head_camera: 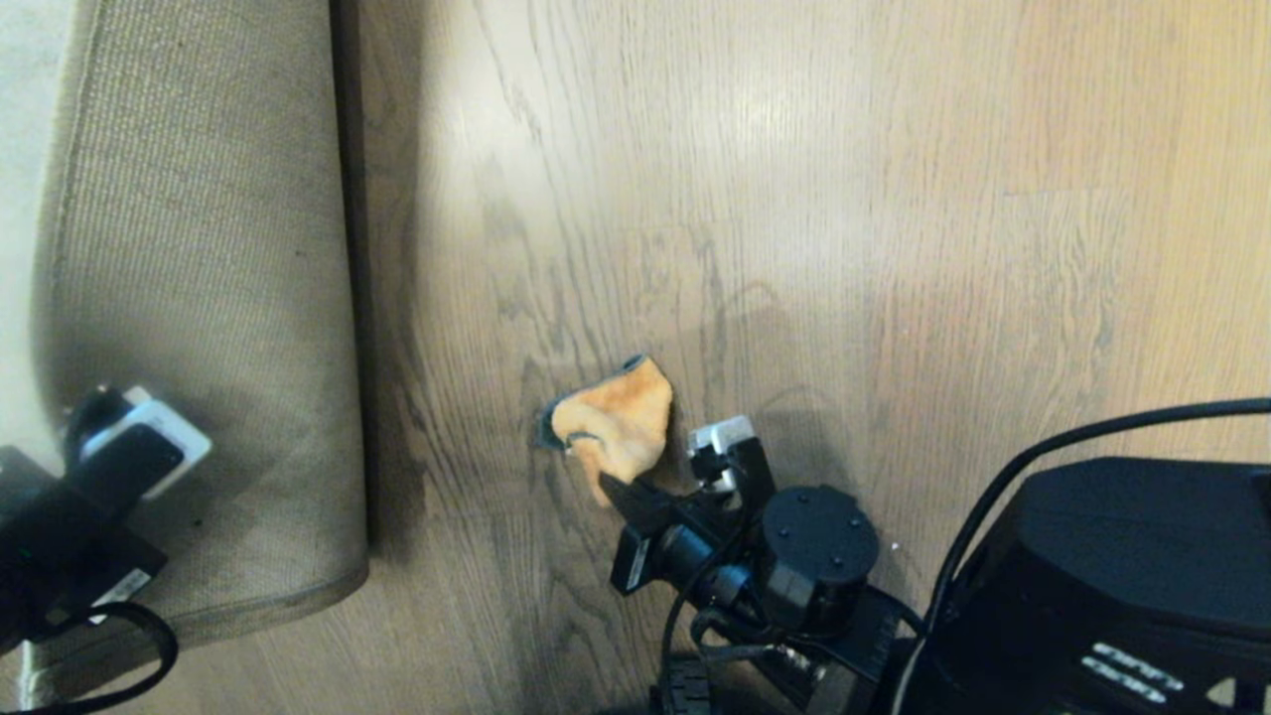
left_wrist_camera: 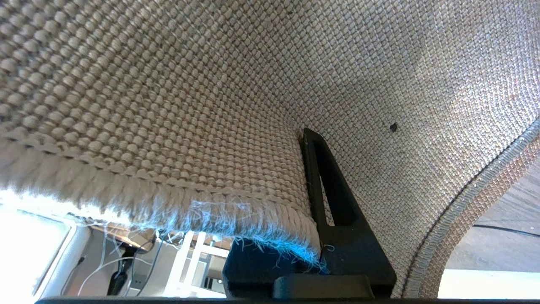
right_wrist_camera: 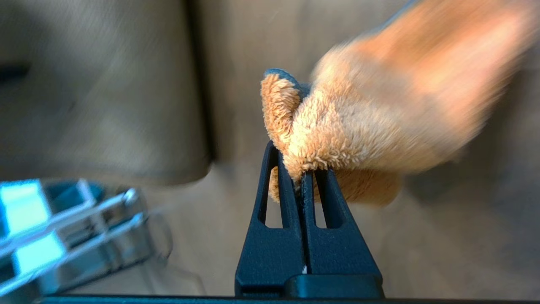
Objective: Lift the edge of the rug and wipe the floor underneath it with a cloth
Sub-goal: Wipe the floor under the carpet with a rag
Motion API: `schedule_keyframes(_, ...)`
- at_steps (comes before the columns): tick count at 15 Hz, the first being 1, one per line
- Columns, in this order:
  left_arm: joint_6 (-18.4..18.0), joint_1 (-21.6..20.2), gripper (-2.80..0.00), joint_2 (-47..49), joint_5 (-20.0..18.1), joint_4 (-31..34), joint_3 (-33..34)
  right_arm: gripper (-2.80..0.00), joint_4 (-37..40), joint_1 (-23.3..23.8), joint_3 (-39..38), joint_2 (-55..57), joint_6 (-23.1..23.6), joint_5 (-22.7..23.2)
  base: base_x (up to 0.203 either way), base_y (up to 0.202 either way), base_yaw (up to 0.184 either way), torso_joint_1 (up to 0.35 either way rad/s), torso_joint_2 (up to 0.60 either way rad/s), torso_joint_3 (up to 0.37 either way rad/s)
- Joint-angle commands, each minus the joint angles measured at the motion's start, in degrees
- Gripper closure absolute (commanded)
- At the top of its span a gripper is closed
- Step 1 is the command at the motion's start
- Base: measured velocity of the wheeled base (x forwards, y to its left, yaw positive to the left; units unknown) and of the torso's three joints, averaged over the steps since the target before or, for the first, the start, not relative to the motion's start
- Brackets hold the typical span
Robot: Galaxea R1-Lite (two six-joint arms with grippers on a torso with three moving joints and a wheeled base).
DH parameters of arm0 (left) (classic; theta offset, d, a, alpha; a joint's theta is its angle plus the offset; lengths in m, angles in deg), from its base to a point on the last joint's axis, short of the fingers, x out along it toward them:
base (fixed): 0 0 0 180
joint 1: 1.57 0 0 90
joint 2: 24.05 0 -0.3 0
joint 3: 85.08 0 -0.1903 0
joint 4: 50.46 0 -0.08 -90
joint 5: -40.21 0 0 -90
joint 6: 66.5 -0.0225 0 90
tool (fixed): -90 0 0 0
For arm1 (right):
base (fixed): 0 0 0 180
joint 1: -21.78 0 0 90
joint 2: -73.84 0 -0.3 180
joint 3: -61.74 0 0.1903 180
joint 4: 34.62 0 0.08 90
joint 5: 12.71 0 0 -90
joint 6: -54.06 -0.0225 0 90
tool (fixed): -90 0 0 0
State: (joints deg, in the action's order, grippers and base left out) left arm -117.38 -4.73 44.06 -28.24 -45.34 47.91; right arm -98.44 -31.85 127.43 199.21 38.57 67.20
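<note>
Down at the near edge of the head view, the right arm reaches forward and to the left from the dark body of the robot, wrist bent low over the floor (head_camera: 894, 248). The right gripper (head_camera: 621, 489) points ahead and slightly leftward, and its jaws are pressed tight together on a bunched fold of the cloth (head_camera: 616, 422). The right wrist view shows it well: the right gripper (right_wrist_camera: 301, 177) pinches the fluffy orange-tan cloth (right_wrist_camera: 358, 139), with a sliver of the dark blue-grey trim peeking out at the top of the fold. The rest of the cloth hangs bunched from the fingertips, crumpled above the brown wood planks in the open stretch of floor beside the rug.

Across on the left, the left arm sits low at the near left corner, wrist angled down over the rug. The left gripper (head_camera: 94, 417) has its jaws narrowed onto the rug edge (head_camera: 343, 298), and one black finger (left_wrist_camera: 333, 198) shows flat against the tan woven backing. The rug edge (left_wrist_camera: 211, 207) is lifted and folded back, backing upward, its frayed stitched border hanging over the left gripper (left_wrist_camera: 314, 249). Farther out, bare floor runs on with a soft sheen, well apart from the rug.
</note>
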Motion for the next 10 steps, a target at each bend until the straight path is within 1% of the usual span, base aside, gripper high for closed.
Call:
schedule_keyframes(1,-0.3,0.0,0.00,0.1,0.2,-0.1,-0.1,0.00,-0.6,3.4,-0.7,-3.5,0.1,-0.1,0.000,0.000,0.000,0.000,0.00,0.000)
schedule_keyframes(5,-0.3,0.0,0.00,0.2,0.1,-0.1,0.0,0.00,-0.5,12.4,-6.2,-10.6,0.2,0.2,0.000,0.000,0.000,0.000,0.00,0.000)
schedule_keyframes(10,-0.3,0.1,0.00,0.3,0.1,-0.1,0.3,0.00,-0.3,20.6,-13.3,-20.1,0.9,0.5,0.000,0.000,0.000,0.000,0.00,0.000)
